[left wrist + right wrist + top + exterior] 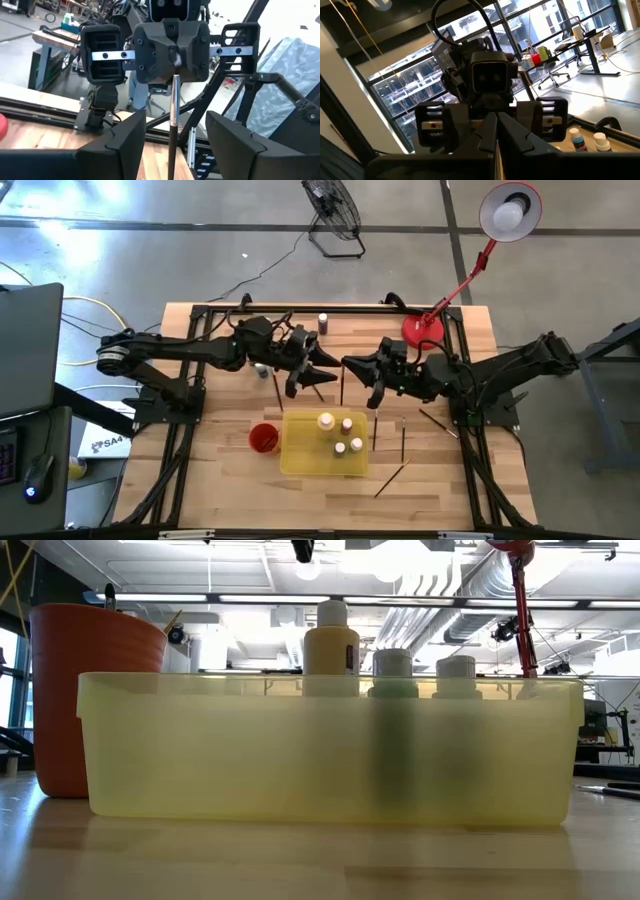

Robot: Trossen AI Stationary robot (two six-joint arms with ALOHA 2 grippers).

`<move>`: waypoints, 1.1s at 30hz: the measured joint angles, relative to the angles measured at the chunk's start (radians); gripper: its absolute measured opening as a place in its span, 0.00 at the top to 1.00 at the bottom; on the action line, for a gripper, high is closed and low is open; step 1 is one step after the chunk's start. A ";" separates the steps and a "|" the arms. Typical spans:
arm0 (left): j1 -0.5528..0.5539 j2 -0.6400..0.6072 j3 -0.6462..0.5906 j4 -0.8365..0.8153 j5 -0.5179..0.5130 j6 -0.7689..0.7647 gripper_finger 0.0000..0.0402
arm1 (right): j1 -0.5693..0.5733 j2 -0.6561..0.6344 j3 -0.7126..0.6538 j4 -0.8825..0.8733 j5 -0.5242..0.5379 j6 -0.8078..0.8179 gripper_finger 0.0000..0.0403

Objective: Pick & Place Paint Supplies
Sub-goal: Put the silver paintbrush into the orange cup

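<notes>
Four paint bottles [340,434] stood in the yellow tray [300,458]. The right gripper [350,366] clenched one paintbrush [342,385] above the table; the left gripper [318,370], fingers spread, faced it. The red cup [263,437] stood beside the tray.

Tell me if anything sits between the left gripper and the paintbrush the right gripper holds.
Nothing visible does. The right gripper, shut on the paintbrush, faces the left gripper above the table's middle. The paintbrush shows straight ahead between the open left jaws, with nothing else in the gap.
</notes>
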 joint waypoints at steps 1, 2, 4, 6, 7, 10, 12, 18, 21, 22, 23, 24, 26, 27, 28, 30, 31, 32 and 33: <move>-0.006 0.005 0.000 0.000 -0.017 0.014 0.50 | 0.000 0.000 0.000 0.000 0.000 0.000 0.99; -0.010 0.007 0.001 -0.003 -0.030 0.026 0.50 | 0.000 0.000 0.000 0.000 0.000 0.000 0.99; -0.012 0.013 0.010 -0.018 -0.042 0.033 0.50 | 0.000 0.000 0.000 0.000 0.002 0.000 0.99; -0.022 0.036 0.038 -0.001 -0.041 0.039 0.50 | 0.000 0.000 0.000 0.000 0.004 0.000 0.99; -0.027 0.044 0.048 -0.006 -0.043 0.040 0.50 | 0.000 0.000 0.000 -0.001 0.004 0.000 0.99; -0.033 0.080 0.094 -0.046 -0.039 0.072 0.50 | 0.000 0.000 0.000 0.000 0.004 0.000 0.99; -0.042 0.096 0.125 -0.091 -0.038 0.087 0.50 | 0.000 0.000 0.000 -0.001 0.004 0.000 0.99; -0.043 0.108 0.179 -0.187 -0.039 0.131 0.50 | 0.000 0.000 0.000 -0.003 0.004 0.000 0.99; -0.043 0.111 0.190 -0.188 -0.039 0.134 0.51 | 0.000 0.000 0.000 -0.010 0.018 0.000 0.99; -0.043 0.109 0.192 -0.183 -0.039 0.134 0.53 | 0.000 0.000 0.000 -0.012 0.019 0.000 0.99; -0.043 0.107 0.192 -0.186 -0.038 0.134 0.55 | 0.000 0.000 0.000 -0.013 0.021 0.000 0.99; -0.043 0.107 0.192 -0.189 -0.039 0.134 0.58 | 0.000 0.000 0.000 -0.013 0.022 0.000 0.99; -0.043 0.109 0.191 -0.197 -0.039 0.134 0.65 | 0.000 0.000 0.000 -0.014 0.023 0.000 0.99; -0.043 0.109 0.191 -0.197 -0.039 0.134 0.69 | 0.000 0.000 0.000 -0.014 0.023 0.000 0.99; -0.043 0.109 0.191 -0.195 -0.039 0.134 0.73 | 0.000 0.000 0.000 -0.015 0.023 0.000 0.99; -0.043 0.109 0.191 -0.190 -0.039 0.134 0.81 | 0.000 0.000 0.000 -0.014 0.023 0.000 0.99; -0.043 0.109 0.191 -0.191 -0.039 0.134 0.84 | 0.000 0.000 0.000 -0.015 0.023 0.000 0.99; -0.043 0.109 0.191 -0.190 -0.039 0.134 0.88 | 0.000 0.000 0.000 -0.015 0.022 0.000 0.99; -0.043 0.109 0.191 -0.190 -0.041 0.133 0.91 | 0.000 0.000 0.000 -0.014 0.018 0.000 0.99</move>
